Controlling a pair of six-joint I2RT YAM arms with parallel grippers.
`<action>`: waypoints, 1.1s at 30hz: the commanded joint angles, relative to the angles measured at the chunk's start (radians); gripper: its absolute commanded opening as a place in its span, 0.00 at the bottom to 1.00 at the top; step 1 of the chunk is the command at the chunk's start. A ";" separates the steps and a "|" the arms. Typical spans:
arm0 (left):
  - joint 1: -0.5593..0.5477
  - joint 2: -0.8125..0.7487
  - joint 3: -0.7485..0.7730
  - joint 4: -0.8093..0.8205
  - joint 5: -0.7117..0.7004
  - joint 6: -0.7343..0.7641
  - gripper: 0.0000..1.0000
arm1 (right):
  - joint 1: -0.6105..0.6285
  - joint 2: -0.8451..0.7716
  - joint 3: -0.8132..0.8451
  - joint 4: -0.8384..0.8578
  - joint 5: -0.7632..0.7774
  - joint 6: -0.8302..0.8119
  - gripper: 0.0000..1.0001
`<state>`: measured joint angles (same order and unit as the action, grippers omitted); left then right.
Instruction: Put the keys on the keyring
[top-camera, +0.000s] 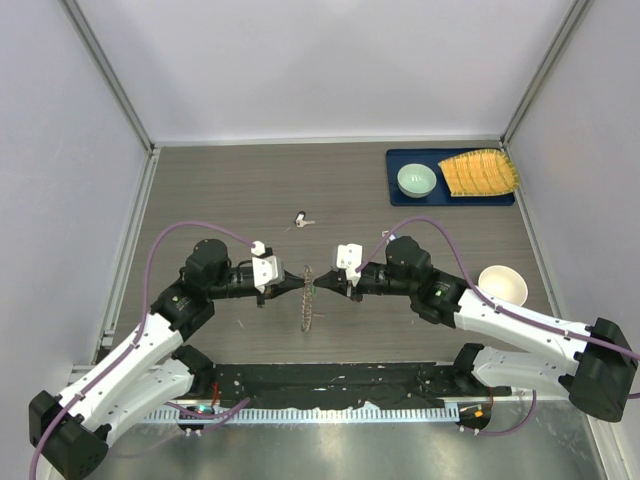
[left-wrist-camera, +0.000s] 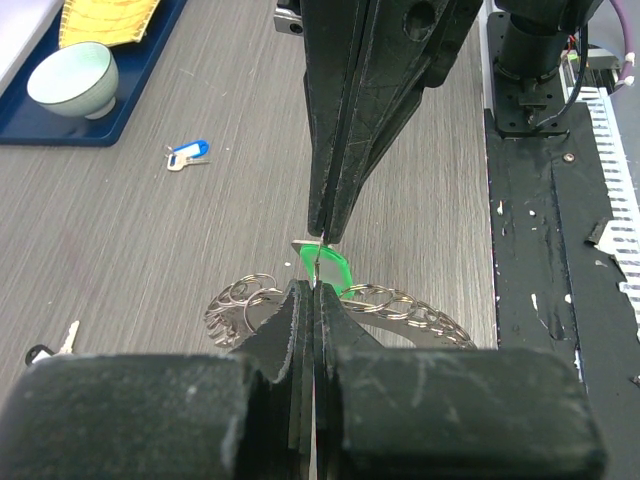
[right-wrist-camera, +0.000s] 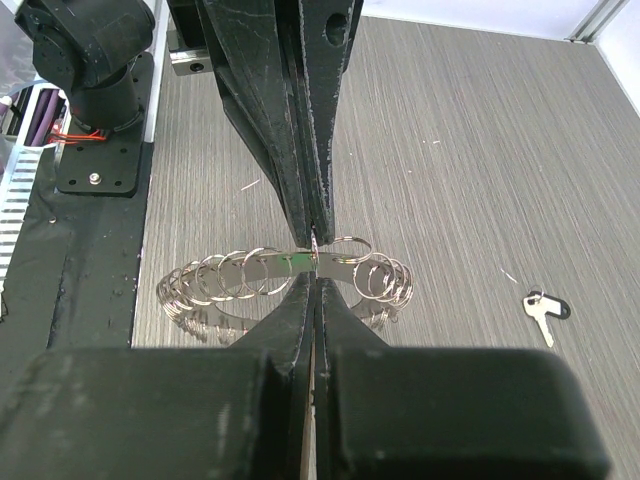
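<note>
The left gripper (left-wrist-camera: 313, 292) and right gripper (right-wrist-camera: 314, 282) meet tip to tip over the middle of the table (top-camera: 230, 190), a little toward its near edge. Both claws are clenched. The left one pinches the flat band of the keyring (right-wrist-camera: 262, 263). The right one is closed with the green key (left-wrist-camera: 333, 270) at its tips, and the key's head touches the ring's rim.

From above the ring shows almost edge-on, hanging between the two sets of fingers, with its small loops bunched along both sides.

The blue key (left-wrist-camera: 190, 152) lies flat on the wood, well apart from the ring, toward the blue tray (top-camera: 395, 160). A dark-headed key (top-camera: 300, 217) lies on the far side of the grippers, near them but not touching.

The tray sits in the far right corner by the wall and holds a pale green bowl (top-camera: 416, 180) and a yellow ribbed item (top-camera: 480, 172). A white bowl (top-camera: 503, 285) stands just beside the right forearm.

Grey walls close in the left, far and right edges. The black base plate (top-camera: 330, 378) runs along the near edge. Bare wood stretches from the grippers to the far wall and the left wall.
</note>
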<state>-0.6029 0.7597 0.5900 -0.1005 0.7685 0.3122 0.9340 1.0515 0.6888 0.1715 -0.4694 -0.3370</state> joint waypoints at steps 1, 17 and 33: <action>-0.005 -0.003 0.007 0.093 0.038 -0.016 0.00 | 0.005 -0.002 0.006 0.062 -0.002 0.012 0.01; -0.011 0.026 0.011 0.096 0.114 -0.041 0.00 | 0.005 0.001 0.005 0.079 -0.044 0.023 0.01; -0.012 0.010 -0.006 0.174 0.117 -0.087 0.00 | 0.005 0.012 0.009 0.068 -0.034 0.018 0.01</action>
<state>-0.6060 0.7933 0.5785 -0.0452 0.8322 0.2459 0.9340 1.0561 0.6876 0.1795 -0.5144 -0.3187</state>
